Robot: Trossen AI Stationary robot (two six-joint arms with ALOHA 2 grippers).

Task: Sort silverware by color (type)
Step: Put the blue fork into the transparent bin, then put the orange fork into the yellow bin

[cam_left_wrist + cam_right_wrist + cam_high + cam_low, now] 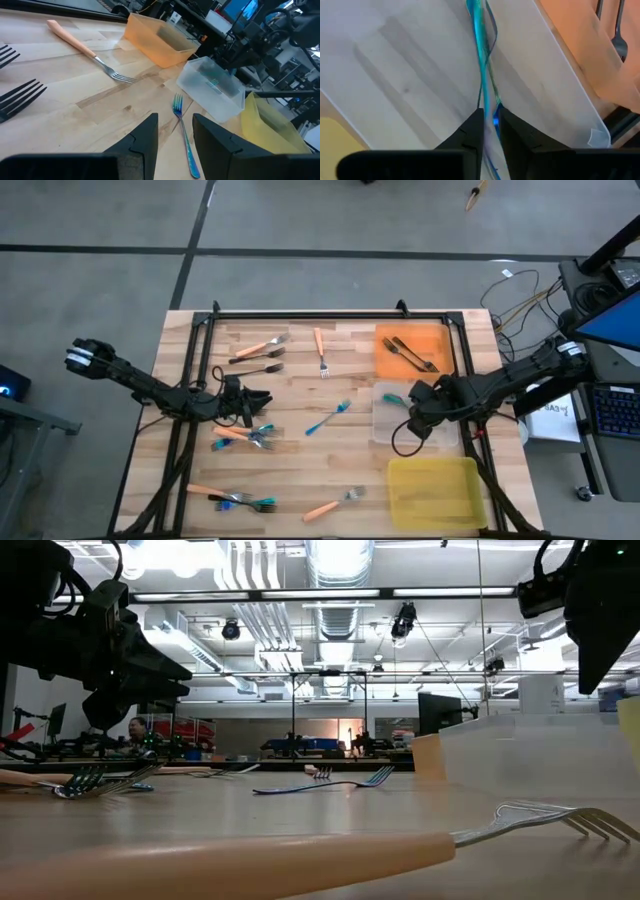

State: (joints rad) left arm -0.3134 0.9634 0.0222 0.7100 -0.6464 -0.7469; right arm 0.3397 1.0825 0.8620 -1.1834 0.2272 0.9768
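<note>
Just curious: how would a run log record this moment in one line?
right gripper: over clear tray, blue fork between fingers | left gripper: open, waiting above table

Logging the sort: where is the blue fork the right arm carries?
The blue fork sits between the right gripper's fingers, over the clear tray, between the orange tray and yellow tray.
</note>
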